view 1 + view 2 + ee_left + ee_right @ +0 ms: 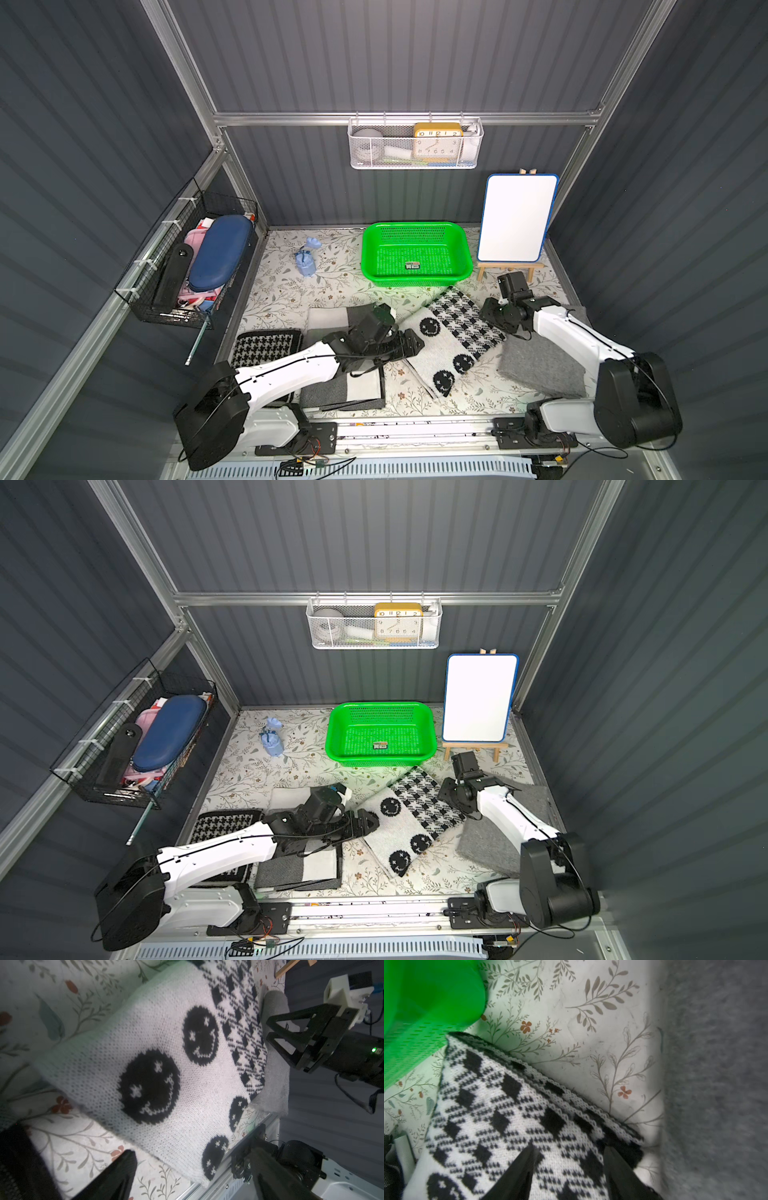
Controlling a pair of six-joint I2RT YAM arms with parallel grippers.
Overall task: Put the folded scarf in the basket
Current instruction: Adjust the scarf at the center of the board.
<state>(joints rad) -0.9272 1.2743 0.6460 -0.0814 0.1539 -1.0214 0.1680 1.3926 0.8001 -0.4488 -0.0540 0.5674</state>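
The folded scarf (pixel 446 338) lies flat on the tabletop (pixel 286 291) just in front of the basket (pixel 415 226), not in it (one corner sits right by the green front wall). The left end effector (pixel 411 344) gapes wide at one edge; the right end effector (pixel 569 1149) — fingers apart — sits over the opposite edge, gripping nothing.

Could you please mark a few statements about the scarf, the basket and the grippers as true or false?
1. The folded white knitted scarf with black smiley faces lies inside the bright green perforated plastic basket. False: it lies on the floral table cover, outside the basket.
2. The fingers of the left gripper stand open. True.
3. The right gripper lifts the scarf off the table. False: its fingers are open and the scarf lies unheld.
4. A white board on a wooden easel stands beside the basket. True.
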